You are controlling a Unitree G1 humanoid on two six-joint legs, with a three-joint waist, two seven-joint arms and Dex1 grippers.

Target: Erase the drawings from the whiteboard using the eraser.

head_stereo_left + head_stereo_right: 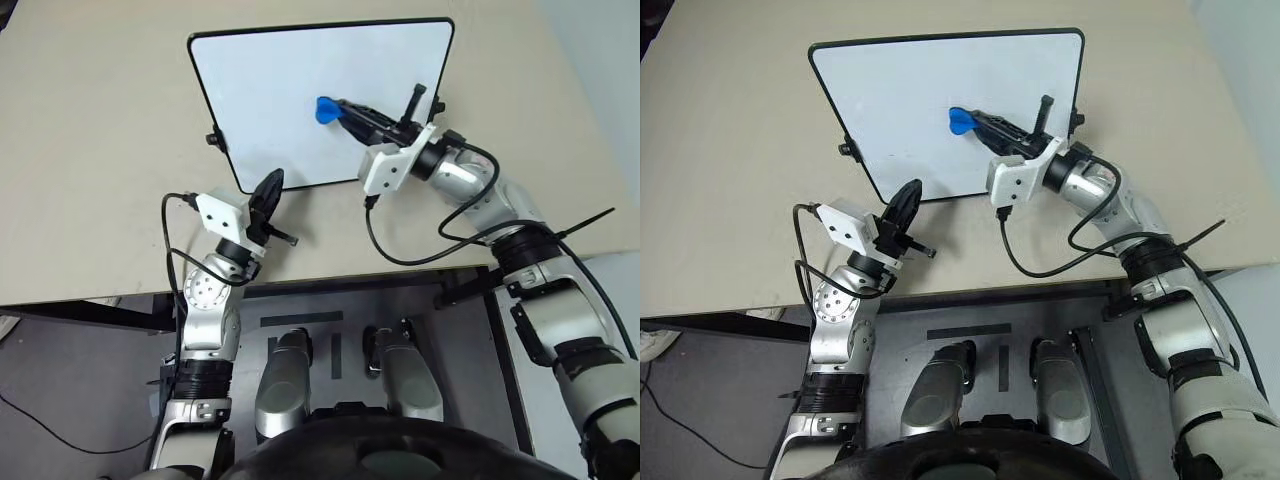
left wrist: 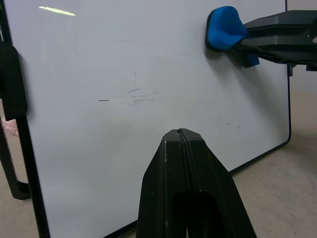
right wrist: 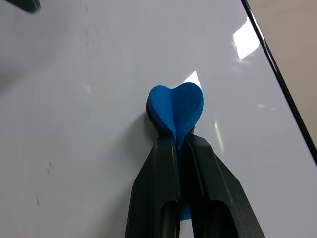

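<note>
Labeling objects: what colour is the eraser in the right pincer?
Bright blue; the eraser shows best in the right wrist view.

Right gripper (image 3: 181, 144) with both black jaws closed on the blue eraser (image 3: 176, 111), whose rounded, heart-shaped end presses against the whiteboard (image 3: 89, 124). The board's thin black frame (image 3: 277, 74) runs diagonally past the eraser, with the beige desk (image 3: 292, 34) beyond it. Bright reflections dot the board surface.

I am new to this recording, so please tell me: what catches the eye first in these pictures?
The bright blue eraser, pinched in the right gripper against the middle of the whiteboard on the beige table. The left gripper hovers shut at the board's near edge. Faint marker traces remain on the board.
</note>
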